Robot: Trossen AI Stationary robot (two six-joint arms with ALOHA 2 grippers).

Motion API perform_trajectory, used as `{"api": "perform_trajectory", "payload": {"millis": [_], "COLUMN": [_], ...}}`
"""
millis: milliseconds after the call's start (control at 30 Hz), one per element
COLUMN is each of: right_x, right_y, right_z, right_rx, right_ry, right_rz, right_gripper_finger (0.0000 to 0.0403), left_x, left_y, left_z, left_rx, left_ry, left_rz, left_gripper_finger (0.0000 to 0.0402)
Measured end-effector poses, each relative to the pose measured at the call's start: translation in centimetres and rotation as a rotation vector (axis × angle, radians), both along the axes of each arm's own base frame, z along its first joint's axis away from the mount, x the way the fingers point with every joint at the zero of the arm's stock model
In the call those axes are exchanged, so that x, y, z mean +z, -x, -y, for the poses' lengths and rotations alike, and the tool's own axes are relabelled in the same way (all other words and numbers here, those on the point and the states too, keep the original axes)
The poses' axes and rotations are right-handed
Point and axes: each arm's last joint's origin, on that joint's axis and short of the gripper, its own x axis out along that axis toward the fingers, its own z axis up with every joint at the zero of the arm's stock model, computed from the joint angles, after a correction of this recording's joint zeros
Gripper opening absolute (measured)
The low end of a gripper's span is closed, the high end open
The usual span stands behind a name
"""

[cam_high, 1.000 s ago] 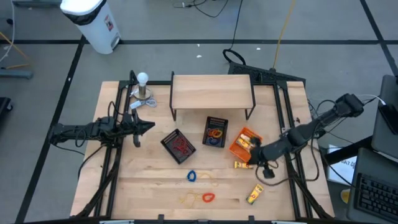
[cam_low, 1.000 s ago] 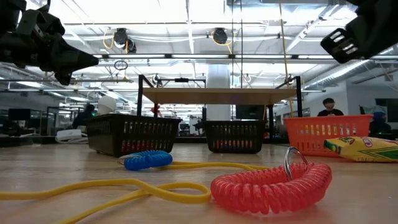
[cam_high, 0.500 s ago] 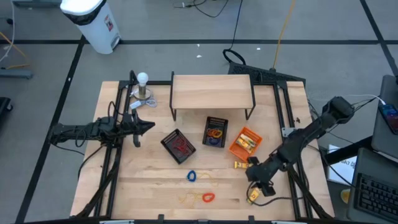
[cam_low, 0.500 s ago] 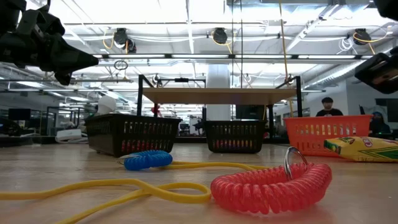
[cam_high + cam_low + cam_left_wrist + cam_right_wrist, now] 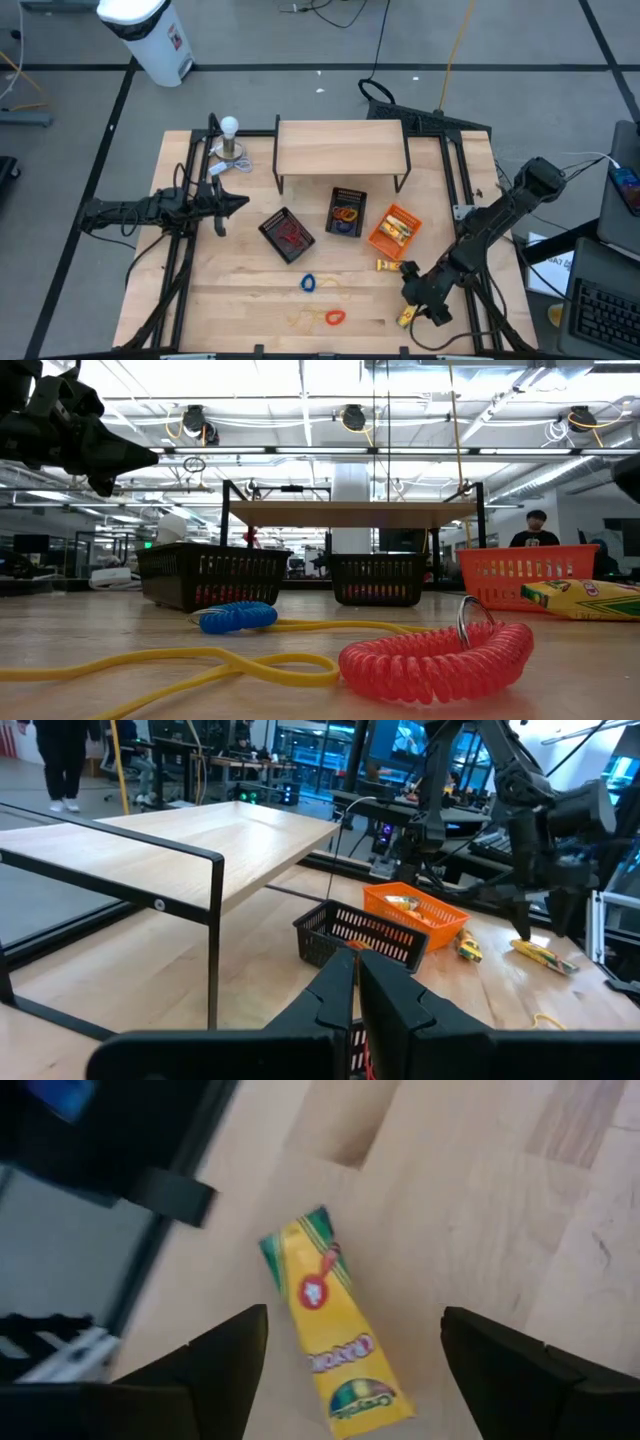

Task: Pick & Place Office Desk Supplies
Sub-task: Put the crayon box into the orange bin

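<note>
1. Right jaws point(image 5: 350, 1342) spread wide, empty, poised above pale wood-grain worktop point(image 5: 480, 1190).
2. Between and just ahead of those jaws: yellow crayon packet point(image 5: 325, 1325), flat cardboard rectangle, green-trimmed end, printed lettering, lying askew on bare wood.
3. Second yellow packet point(image 5: 387, 265) just behind jaws, beside orange slatted tray point(image 5: 392, 229).
4. Coiled red loop point(image 5: 435, 658), ribbed like a spring; blue coil point(image 5: 238, 617) beyond.
5. Left jaws point(image 5: 355, 982) closed on nothing, aimed at black mesh tray point(image 5: 360, 935).

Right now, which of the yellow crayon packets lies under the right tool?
The crayon packet at the table's front right edge, under the open right tool. Another packet lies beside the orange tray.
</note>
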Motion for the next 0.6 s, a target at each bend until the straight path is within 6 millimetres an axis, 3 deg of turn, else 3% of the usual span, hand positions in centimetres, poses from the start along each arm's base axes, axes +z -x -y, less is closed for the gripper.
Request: {"api": "perform_trajectory", "payload": {"millis": [300,600], "right_x": [-2.7,-3.7], "right_y": [-0.3,-0.8], "right_z": [-1.5,-1.9], "right_rx": [0.143,0.185], "right_ry": [0.149,0.211], "right_rz": [-0.047,-0.015], "right_gripper_finger": [0.0290,0.0284], "left_x": [0.0,0.0], "left_y": [0.0,0.0], "left_z": [0.0,0.0], "left_rx": [0.001,0.001], "left_ry": [-0.005,-0.005], "left_rz": [-0.001,-0.001], "left_gripper_finger": [0.0024,0.0024]}}
